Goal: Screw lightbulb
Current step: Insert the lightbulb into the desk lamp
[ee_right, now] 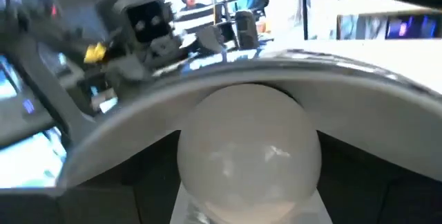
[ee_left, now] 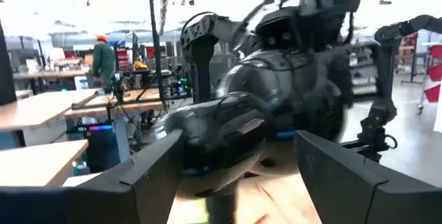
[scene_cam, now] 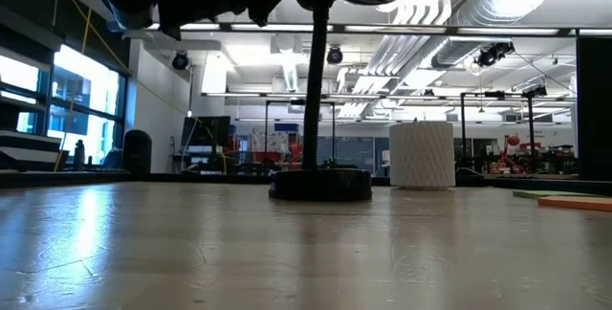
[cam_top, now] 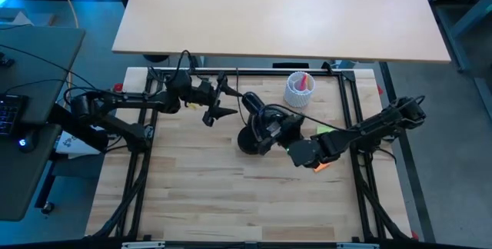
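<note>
Tabletop point(cam_top: 192, 195): pale wood planks inside a black frame, with a larger tan table behind it in the high view and a workshop with ceiling lights and benches beyond it in the low view.
Left arm point(cam_top: 115, 103): reaches in from the left edge along the far part of the tabletop.
Left claw point(cam_top: 219, 104): held above the tabletop just left of the lamp's head; in the left wrist view its two dark fingers point(ee_left: 148, 175) stand wide apart with nothing between them, aimed at the lamp's shade.
Desk lamp point(cam_top: 257, 126): black, near the middle of the tabletop; its round base point(scene_cam: 320, 186) sits flat on the wood and its stem rises straight up in the low view.
Lamp shade point(ee_left: 221, 124): dark and rounded, close in front of the left claw and apart from it.
Lightbulb point(ee_right: 248, 151): white and frosted, set in the mouth of the shade, whose pale rim arcs over it in the right wrist view; its screw base is hidden.
White ribbed cup point(cam_top: 300, 87): upright at the far edge, right of the lamp, with something red inside.
Right claw point(cam_top: 286, 132): pressed up against the shade from the right; its fingers are part open.
Right arm point(cam_top: 369, 126): comes in from the right edge.
Person point(ee_left: 103, 58): far off in the room, in an orange cap and green top.
</note>
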Robot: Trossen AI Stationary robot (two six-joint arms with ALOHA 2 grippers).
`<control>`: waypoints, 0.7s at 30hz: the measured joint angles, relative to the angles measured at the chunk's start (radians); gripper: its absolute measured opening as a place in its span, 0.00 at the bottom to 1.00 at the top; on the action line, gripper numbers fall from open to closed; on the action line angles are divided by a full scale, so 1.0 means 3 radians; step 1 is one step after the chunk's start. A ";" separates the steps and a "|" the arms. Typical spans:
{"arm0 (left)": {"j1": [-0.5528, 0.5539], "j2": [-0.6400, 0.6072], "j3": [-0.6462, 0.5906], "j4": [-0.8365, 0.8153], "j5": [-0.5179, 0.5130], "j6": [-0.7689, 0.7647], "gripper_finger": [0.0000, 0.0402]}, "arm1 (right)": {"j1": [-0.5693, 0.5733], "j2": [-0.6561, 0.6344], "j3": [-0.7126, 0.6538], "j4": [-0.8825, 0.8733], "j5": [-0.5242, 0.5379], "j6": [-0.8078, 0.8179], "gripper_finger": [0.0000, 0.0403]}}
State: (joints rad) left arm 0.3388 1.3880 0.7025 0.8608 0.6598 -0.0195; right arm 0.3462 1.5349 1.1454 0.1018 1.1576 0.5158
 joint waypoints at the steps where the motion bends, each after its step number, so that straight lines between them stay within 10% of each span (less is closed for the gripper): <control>1: -0.0051 0.0000 0.0002 -0.0033 0.0021 0.0061 0.66 | -0.0007 0.0000 0.0000 -0.0002 0.0019 0.0138 0.70; 5: -0.0293 0.0043 -0.0023 -0.0331 0.0127 0.0350 0.66 | -0.0082 0.0008 0.0004 0.0007 0.0044 0.0652 0.70; 16: -0.0800 -0.0399 -0.0001 -0.1575 -0.1489 0.1457 0.66 | -0.0195 -0.0019 0.0004 -0.0049 -0.0351 0.1973 0.70; 21: -0.0585 -0.0580 -0.0010 -0.1920 -0.1649 0.1665 0.66 | -0.0201 -0.0039 0.0004 -0.0050 -0.0363 0.2283 0.70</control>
State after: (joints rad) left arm 0.1633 1.2139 0.6994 0.2847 0.1651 0.4800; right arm 0.2857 1.5230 1.1465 0.0868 1.0487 1.2006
